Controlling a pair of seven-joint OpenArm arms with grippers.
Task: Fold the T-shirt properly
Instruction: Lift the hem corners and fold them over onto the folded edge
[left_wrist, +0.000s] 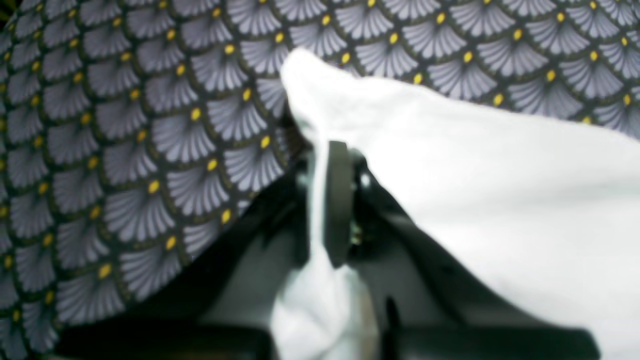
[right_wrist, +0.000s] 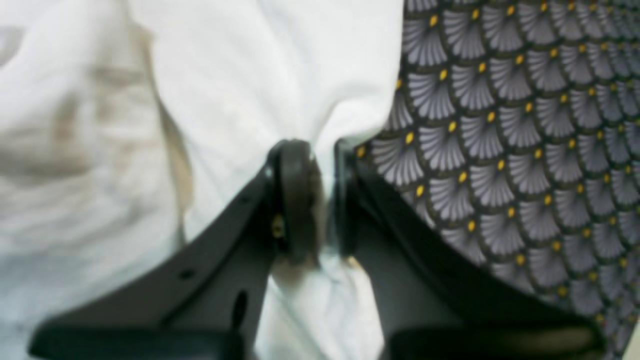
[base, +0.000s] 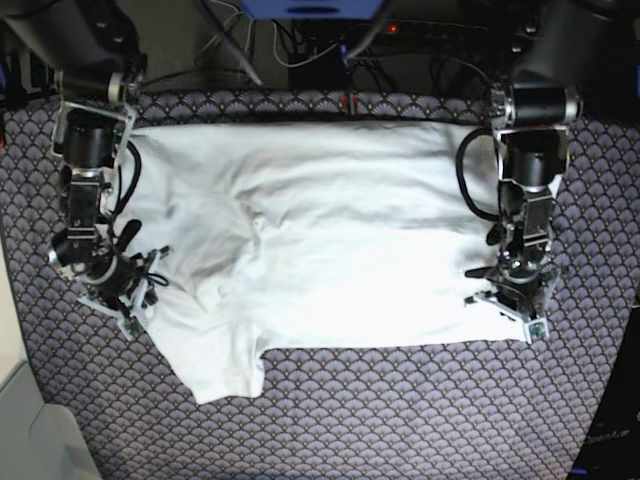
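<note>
Lifting evenly, I'd keep the left gripper (left_wrist: 320, 200) and right gripper (right_wrist: 320, 200) clamped on the T-shirt (base: 330, 240) edges, carrying across the bench (base: 400, 420).

Both arms are built of dark grey and black cylindrical segments with silvery metal bands at the joints, and black cables loop beside them. The matte black plastic left gripper (left_wrist: 320, 200) has two broad angled fingers ending in narrow, straight-sided dark pads (left_wrist: 339, 200). The matching black right gripper (right_wrist: 322, 200) shows a small brass-coloured screw beside one pad and slotted holes in its finger.
</note>
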